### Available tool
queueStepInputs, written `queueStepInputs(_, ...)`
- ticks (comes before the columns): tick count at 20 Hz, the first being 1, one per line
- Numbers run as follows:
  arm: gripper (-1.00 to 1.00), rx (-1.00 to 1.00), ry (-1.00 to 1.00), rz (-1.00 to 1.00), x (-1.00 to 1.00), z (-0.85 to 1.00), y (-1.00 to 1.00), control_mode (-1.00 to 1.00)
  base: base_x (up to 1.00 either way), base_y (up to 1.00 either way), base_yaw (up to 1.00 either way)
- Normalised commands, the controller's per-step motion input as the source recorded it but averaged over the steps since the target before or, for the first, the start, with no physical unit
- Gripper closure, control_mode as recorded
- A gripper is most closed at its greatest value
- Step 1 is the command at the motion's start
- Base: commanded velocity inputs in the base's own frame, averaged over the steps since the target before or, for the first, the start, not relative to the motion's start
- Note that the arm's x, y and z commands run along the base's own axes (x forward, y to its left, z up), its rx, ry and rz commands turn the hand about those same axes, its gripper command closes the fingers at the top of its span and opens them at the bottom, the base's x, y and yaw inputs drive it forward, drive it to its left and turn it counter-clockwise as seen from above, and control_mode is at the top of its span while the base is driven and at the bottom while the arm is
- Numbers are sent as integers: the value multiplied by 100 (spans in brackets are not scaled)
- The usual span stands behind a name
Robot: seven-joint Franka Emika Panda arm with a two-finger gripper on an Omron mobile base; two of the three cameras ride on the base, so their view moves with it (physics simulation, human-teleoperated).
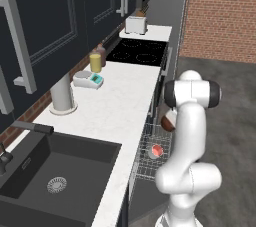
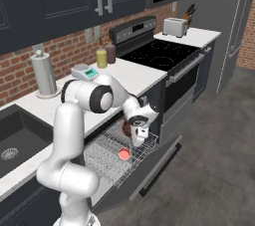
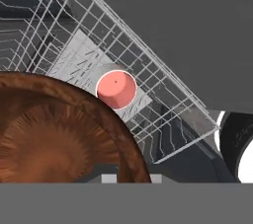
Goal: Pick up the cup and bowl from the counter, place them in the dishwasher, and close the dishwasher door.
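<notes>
Above the wire rack (image 3: 148, 70), round glossy bowl (image 3: 54, 134); salmon-topped cup (image 3: 116, 89) below.

Bowl (image 3: 54, 134) cut off by the hand view's left and bottom edges, tool fingertips in front of it

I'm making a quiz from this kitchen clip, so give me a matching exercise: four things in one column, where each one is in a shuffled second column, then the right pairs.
Things:
1. cup
2. bowl
3. toaster
4. scale

Places:
A. on the counter, near the yellow jar
B. at the gripper, above the rack
C. on the far counter end, past the cooktop
D. in the pulled-out dishwasher rack

Pairs: 1-D, 2-B, 3-C, 4-A
</notes>
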Motion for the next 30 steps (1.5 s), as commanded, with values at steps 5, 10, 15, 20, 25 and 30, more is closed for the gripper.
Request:
queueStepInputs(5,100,23,4,-8,27,-39,-20,-100,0,0,0)
queueStepInputs(10,100,2,1,-10,72,-48,5,-100,0,0,0)
queueStepInputs(15,100,-1,0,-10,47,-51,13,-100,0,0,0)
queueStepInputs(20,100,-8,0,-13,32,-59,34,-100,0,0,0)
queueStepInputs(25,100,-10,1,-13,49,-61,47,-100,0,0,0)
queueStepInputs(30,100,-7,3,-8,54,-65,19,-100,0,0,0)
